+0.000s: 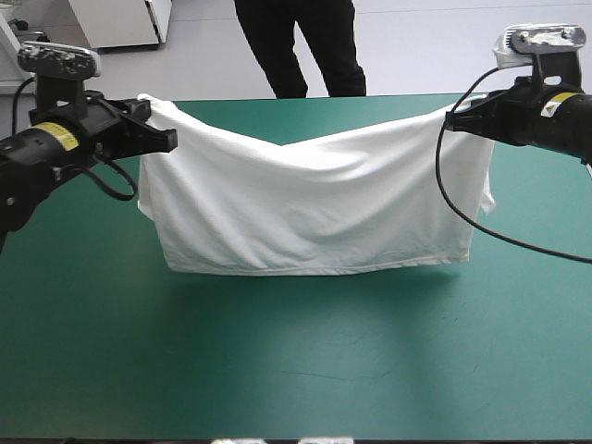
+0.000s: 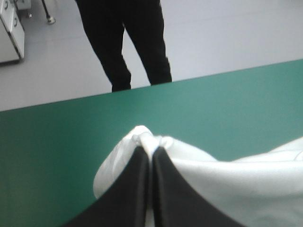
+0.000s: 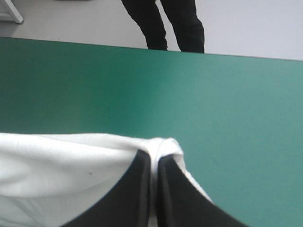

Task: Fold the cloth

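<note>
Trouble is lurking first at the near side, where the T-shirt point(image 1: 305, 213) is hanging as a white curtain over the middle of the teal-green table point(image 1: 277, 370), its lower hem sitting at or just above the cover; whether it is touching cannot be told; if the arms are lowering or swinging it unevenly, that hem is likely to drag, bunch and land crooked, spoiling the fold line. Higher up, the top edge is sagging in a shallow dip between the two holds; too little tension is risking a wrinkle laid into the fold, while drawing the arms further apart is risking the fabric being tugged out of a pinch. At the corners, the left claw point(image 1: 169, 141) is pressed together on one top corner and the right claw point(image 1: 451, 120) is pinching the other; in the wrist views each is showing only a small nub of cloth past its black tips; so thin a bite is looking liable to slip, and one lost corner would be sending the whole sheet down in a heap. A flap, probably a sleeve, is dangling below the right hold and is risking getting tucked under. Counting: one T-shirt; two claws, both clamped on it; one table.
</note>
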You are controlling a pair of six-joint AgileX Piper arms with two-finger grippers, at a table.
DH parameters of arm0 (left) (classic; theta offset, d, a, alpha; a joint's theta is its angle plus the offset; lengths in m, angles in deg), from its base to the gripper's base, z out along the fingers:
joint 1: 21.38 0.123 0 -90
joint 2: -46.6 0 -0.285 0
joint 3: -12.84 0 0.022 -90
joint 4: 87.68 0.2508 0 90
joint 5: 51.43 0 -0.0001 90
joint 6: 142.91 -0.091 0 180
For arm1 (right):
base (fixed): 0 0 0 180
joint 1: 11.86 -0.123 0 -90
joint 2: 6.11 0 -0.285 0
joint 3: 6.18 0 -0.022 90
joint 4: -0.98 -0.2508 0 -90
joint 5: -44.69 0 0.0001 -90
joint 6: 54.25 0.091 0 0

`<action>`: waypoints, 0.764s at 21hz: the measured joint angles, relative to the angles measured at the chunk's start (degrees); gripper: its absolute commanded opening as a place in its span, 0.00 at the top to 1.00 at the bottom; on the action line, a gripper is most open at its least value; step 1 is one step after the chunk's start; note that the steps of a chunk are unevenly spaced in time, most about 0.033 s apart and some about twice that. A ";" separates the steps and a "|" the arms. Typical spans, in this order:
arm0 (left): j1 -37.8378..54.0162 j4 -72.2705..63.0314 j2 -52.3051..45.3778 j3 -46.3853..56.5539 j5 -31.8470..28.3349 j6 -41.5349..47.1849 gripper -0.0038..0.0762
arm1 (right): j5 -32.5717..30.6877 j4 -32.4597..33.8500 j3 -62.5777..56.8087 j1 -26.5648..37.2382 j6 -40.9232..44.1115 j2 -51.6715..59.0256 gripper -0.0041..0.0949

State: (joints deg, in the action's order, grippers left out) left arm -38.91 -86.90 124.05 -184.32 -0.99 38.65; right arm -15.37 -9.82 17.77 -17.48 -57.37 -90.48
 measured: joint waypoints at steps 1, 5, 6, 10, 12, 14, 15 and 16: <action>0.00 -1.13 -2.19 -0.01 -0.65 -0.12 0.96 | 0.00 -1.37 0.00 0.00 -0.95 2.16 0.98; 0.00 -3.33 -6.38 -0.18 -3.01 -0.24 0.96 | 1.08 -4.49 0.29 0.00 -1.87 7.15 0.98; 0.00 -3.45 -6.67 -0.18 -3.75 -0.24 0.96 | 1.14 -4.91 0.44 0.00 -1.95 7.50 0.98; 0.00 -3.56 -5.62 -0.23 -7.98 -0.14 0.96 | 2.25 -6.34 0.45 0.00 -2.19 7.40 0.98; 0.00 -3.56 -2.87 -0.23 -11.69 0.61 0.96 | 5.05 -6.68 0.45 0.00 -2.19 5.67 0.98; 0.00 -3.56 0.94 -0.23 -16.14 0.99 0.96 | 8.24 -6.72 0.45 0.00 -2.19 2.86 0.98; 0.00 -3.56 3.79 -0.23 -19.52 1.13 0.96 | 10.26 -6.72 0.50 0.00 -2.19 0.41 0.98; 0.00 -3.56 5.09 -0.23 -21.62 1.12 0.96 | 11.29 -6.72 0.65 0.00 -2.27 -0.84 0.98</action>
State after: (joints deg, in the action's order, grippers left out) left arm -38.91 -90.45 129.14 -184.55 -22.61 39.77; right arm -4.08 -16.54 18.42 -17.48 -59.64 -91.32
